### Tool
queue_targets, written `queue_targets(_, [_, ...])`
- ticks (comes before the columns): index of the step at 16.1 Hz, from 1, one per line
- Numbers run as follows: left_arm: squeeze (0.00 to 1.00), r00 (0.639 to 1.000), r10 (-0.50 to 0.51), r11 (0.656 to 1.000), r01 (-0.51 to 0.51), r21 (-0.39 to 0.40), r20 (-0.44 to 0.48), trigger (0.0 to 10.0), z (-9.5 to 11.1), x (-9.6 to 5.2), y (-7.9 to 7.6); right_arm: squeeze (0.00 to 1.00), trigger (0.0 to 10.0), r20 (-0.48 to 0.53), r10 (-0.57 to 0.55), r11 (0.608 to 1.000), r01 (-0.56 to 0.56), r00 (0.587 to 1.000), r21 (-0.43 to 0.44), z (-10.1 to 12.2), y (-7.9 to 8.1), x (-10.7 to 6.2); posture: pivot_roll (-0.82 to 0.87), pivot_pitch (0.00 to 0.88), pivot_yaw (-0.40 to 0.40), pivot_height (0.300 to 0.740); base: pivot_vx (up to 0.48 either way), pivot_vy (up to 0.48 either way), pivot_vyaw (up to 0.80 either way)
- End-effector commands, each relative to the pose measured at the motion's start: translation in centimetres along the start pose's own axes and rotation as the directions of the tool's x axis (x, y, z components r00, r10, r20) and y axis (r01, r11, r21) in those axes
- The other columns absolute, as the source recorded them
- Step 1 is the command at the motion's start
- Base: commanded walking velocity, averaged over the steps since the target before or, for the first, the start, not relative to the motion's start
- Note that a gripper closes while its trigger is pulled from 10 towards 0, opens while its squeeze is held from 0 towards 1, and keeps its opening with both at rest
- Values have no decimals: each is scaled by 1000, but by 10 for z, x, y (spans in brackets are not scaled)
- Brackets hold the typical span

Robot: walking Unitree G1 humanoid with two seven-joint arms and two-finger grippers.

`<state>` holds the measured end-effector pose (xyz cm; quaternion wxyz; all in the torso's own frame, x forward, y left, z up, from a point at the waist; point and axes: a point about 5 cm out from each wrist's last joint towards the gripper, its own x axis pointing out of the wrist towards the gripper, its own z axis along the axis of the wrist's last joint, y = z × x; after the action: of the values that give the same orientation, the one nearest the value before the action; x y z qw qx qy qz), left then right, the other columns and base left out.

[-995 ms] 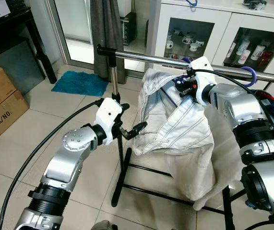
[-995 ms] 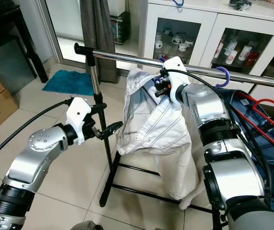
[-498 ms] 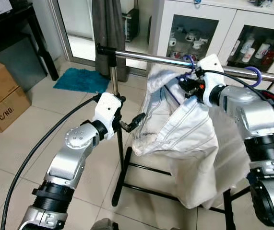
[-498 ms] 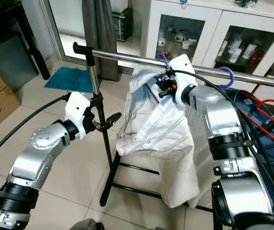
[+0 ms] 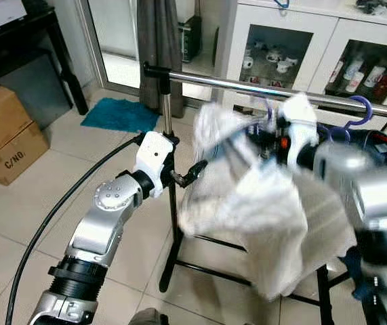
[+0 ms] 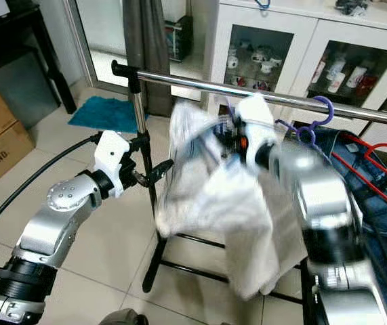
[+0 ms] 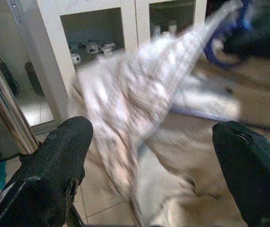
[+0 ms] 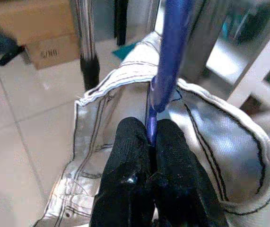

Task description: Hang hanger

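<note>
Hanger (image 8: pixel 165 71), blue, is pinched at its neck between the black fingers of the right gripper (image 8: pixel 150 142), with a white garment (image 5: pixel 261 203) draped from it and blurred in both eye views. It sits just under the chrome rail (image 5: pixel 247 84), beside another purple hanger (image 5: pixel 359 112) already hooked there. The left gripper (image 7: pixel 149 156) hovers near the rack's upright post (image 5: pixel 168 135) with its fingers spread wide and nothing between them, close to the garment's edge. To finish the step well, I judge the hook should be brought above the rail and then lowered over it, so that it seats fully before the right fingers let go. Whether the hook is already over the rail cannot be told through the blur. The cloth looks heavy and loose, so a slow, steady motion would keep it from swinging and dragging the hook off. Some gap from the neighbouring hanger would avoid tangling, and the left gripper could steady the fabric if it sways.
</note>
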<state>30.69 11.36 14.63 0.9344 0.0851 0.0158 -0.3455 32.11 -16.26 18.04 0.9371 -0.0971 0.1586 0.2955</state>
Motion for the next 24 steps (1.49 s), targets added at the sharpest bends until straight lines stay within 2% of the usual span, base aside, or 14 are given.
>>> queue_targets(1, [114, 1000, -7, 1000, 7, 9, -14, 10000, -1, 1, -2, 0, 0, 53, -11, 999, 13, 999, -34, 14, 2, -4, 14, 0, 2, 740, 0, 0, 0])
queue_targets(4, [114, 1000, -1, 1000, 1, 10, -22, 10000, -3, 0, 0, 0, 0, 51, -48, 999, 49, 998, -13, -1, 9, -11, 15, 0, 1, 740, 0, 0, 0])
queue_targets(6, [114, 1000, 2, 1000, -1, 10, -25, 10000, -3, 0, 1, 0, 0, 54, -104, 994, 102, 993, 36, -16, 10, -19, 11, 0, 6, 740, 0, 0, 0])
queue_targets(10, [118, 1000, 1, 1000, -1, 10, -29, 10000, -3, 1, 1, 0, 0, 132, -197, 978, 186, 971, 95, -31, 10, -25, 6, 0, 9, 740, -254, 0, 0])
queue_targets(14, [114, 999, 9, 1000, -8, 10, -33, 10000, -4, 0, 2, 0, 0, 150, -244, 967, 228, 958, 115, -33, 7, -28, 8, 0, 5, 740, -254, 0, 0])
queue_targets(24, [114, 999, 7, 1000, -6, 11, -34, 10000, -4, 1, 2, 0, 0, 171, -248, 967, 233, 953, 107, -30, 8, -26, 6, 0, 5, 740, -198, 0, 0])
